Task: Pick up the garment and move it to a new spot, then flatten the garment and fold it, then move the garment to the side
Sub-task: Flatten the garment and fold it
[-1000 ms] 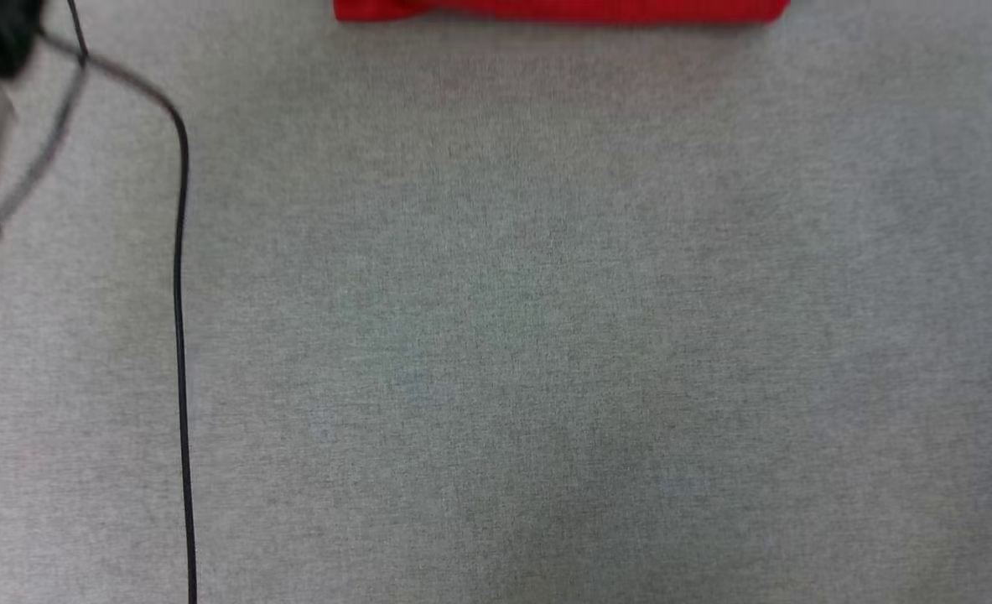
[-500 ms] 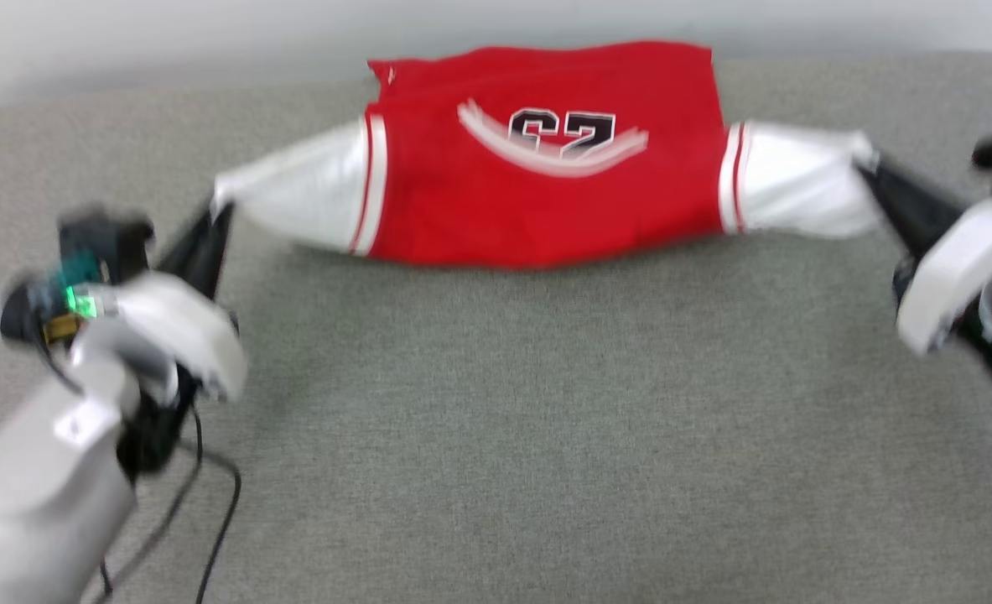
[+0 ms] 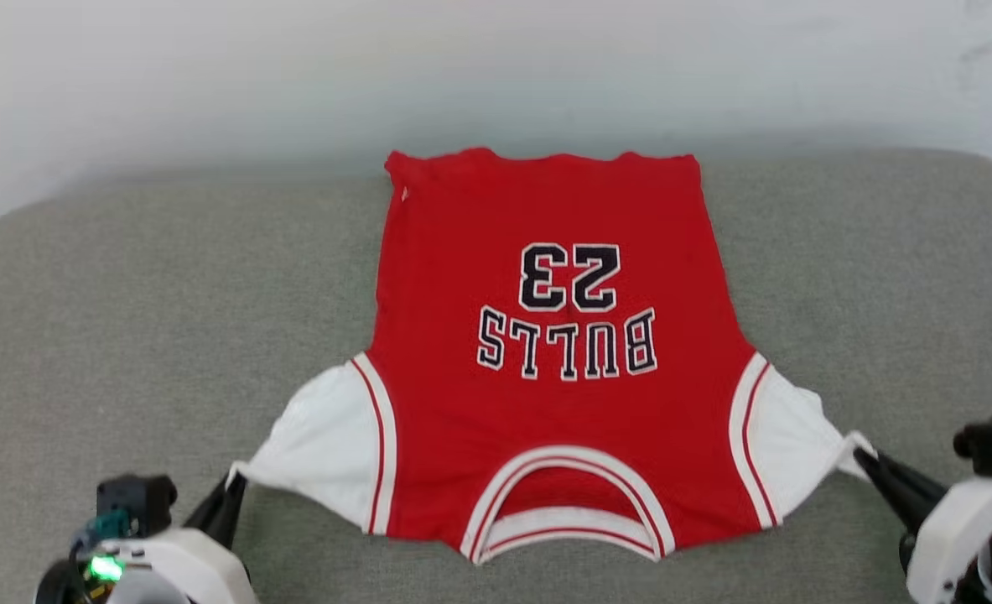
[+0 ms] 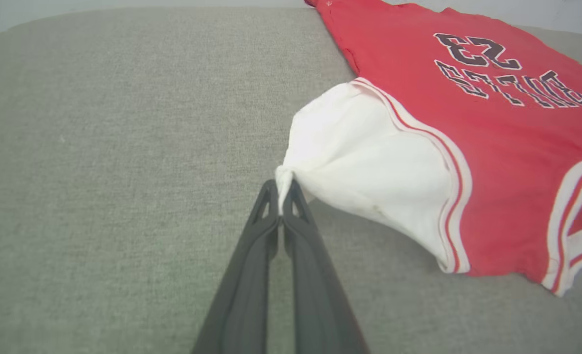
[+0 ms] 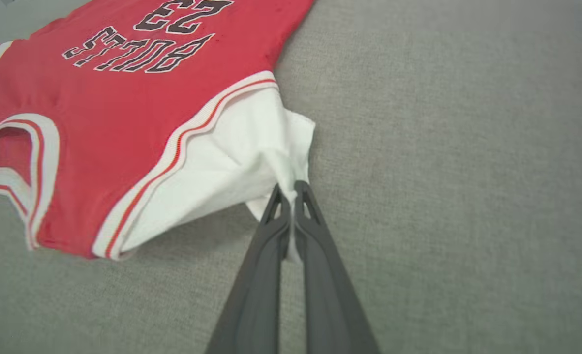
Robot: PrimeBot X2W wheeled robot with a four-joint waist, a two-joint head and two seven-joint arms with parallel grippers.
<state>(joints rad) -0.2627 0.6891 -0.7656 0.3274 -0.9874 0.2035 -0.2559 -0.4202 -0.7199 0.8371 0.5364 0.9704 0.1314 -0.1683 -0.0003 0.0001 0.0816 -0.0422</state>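
The garment (image 3: 546,352) is a red T-shirt with white short sleeves and black-and-white "BULLS 23" lettering. It lies spread on the grey padded surface (image 3: 127,319), collar toward me and hem at the far side. My left gripper (image 3: 234,485) is shut on the tip of the left white sleeve (image 4: 359,162), seen close in the left wrist view at the gripper (image 4: 282,189). My right gripper (image 3: 858,455) is shut on the tip of the right white sleeve (image 5: 231,162), seen close at the gripper (image 5: 291,189). Both sleeves are pulled taut outward.
The grey padded surface has rounded far corners and ends at a pale wall (image 3: 496,67) just past the shirt's hem. Bare grey fabric lies to the left (image 4: 99,147) and right (image 5: 468,147) of the shirt.
The head camera has tilted up, shifting the whole picture. The shirt was stretched wide between the grippers half a second ago; now it lies spread flat with the sleeves still held.
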